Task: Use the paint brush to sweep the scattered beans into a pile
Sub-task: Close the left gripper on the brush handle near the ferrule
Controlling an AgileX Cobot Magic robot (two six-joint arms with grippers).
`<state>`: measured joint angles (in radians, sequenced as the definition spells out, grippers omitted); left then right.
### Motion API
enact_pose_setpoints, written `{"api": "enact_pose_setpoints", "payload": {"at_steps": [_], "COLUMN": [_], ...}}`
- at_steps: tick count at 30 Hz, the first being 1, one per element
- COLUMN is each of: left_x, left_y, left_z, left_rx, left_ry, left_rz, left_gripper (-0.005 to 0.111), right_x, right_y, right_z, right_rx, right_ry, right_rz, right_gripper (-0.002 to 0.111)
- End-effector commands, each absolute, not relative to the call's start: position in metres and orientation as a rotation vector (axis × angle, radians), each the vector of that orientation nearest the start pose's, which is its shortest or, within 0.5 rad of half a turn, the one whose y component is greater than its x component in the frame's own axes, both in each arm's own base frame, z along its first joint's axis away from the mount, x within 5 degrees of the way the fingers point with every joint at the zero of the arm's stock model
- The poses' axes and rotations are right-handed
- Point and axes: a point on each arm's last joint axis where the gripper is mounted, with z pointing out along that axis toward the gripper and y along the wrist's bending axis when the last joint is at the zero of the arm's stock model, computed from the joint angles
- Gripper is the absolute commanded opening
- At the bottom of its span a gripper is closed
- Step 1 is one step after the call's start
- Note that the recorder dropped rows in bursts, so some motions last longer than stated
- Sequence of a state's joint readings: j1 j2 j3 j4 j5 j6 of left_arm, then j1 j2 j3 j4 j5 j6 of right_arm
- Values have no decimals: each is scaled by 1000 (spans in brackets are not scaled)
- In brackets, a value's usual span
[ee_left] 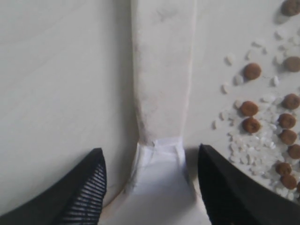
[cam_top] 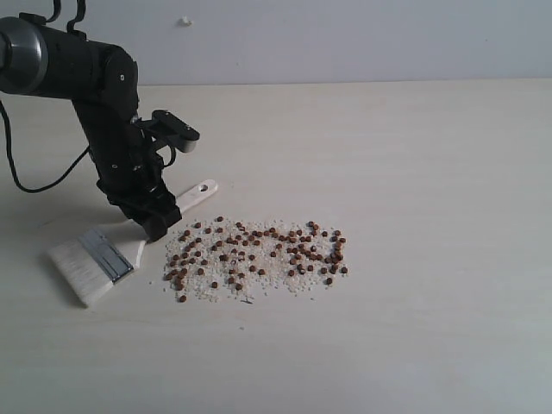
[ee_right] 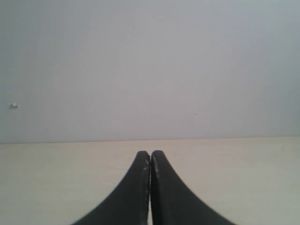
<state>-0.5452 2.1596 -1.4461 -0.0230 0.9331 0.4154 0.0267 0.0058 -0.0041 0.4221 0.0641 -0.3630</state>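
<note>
Straddling paint brush [ee_left: 161,70]: jaws, wrist-view only

The left arm [cam_top: 108,121] sits right over the paint brush [cam_top: 103,259], blotting out the middle of its handle. The left gripper [cam_top: 157,228] is a dark lump down there, fingertips impossible to separate. The arm itself runs out of sight at ten o'clock. The whitish grains [cam_top: 276,280] among the beans [cam_top: 259,254] are too fine to count. At eleven o'clock from them, a white speck [cam_top: 184,21] on the wall [cam_top: 345,34], can't make it out.
</note>
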Motion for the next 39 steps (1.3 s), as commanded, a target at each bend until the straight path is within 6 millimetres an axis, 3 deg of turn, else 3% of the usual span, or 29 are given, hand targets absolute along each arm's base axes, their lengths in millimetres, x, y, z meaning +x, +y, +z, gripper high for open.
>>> {"api": "enact_pose_setpoints", "payload": {"at_steps": [1,26,32,39], "left_x": [346,346,345,344], "left_y": [-213,-212,-211,-207], "left_z": [117,116,95,95], "left_rx": [1402,1422,1456,1501], "left_ry": [2793,2788,2830,2846], "left_rz": [-43,-38,-18,29], "left_gripper": [55,55,55,55], "right_x": [56,56,56,56], "right_y": [4,4,4,4], "right_z": [208,208,208,208], "right_rx": [5,5,5,5], "right_ry": [1540,1540,1540,1540], "right_rz": [81,81,81,81], "right_gripper": [0,0,0,0]}}
